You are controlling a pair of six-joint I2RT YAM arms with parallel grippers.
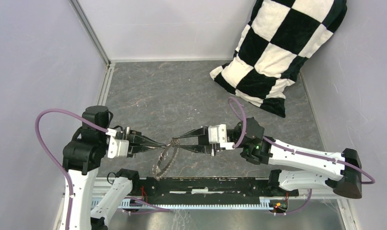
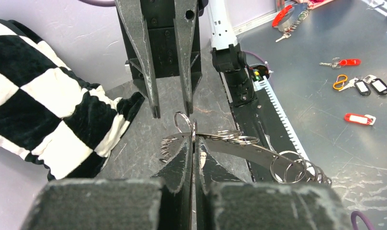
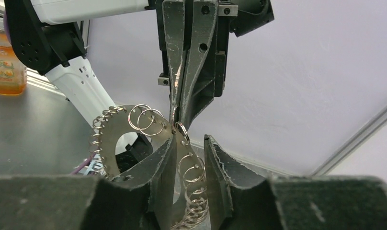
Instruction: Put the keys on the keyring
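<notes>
The keyring (image 1: 163,163) is a large flat metal ring hung with many small wire loops. It hangs in the air between my two grippers. My left gripper (image 1: 167,143) is shut on its top edge, beside a small upright loop (image 2: 184,122). My right gripper (image 1: 177,143) is open, with one finger on each side of the ring's band (image 3: 112,139). In the left wrist view the ring (image 2: 258,153) runs off to the right from my shut left gripper (image 2: 194,139). The two black-headed keys lie on the metal surface, away from the grippers.
A black-and-white chequered pillow (image 1: 278,52) lies at the back right against the wall. A black rail (image 1: 206,187) runs along the near edge. On the metal surface beyond lie red and black key tags (image 2: 361,87). An orange bottle (image 3: 7,57) stands there.
</notes>
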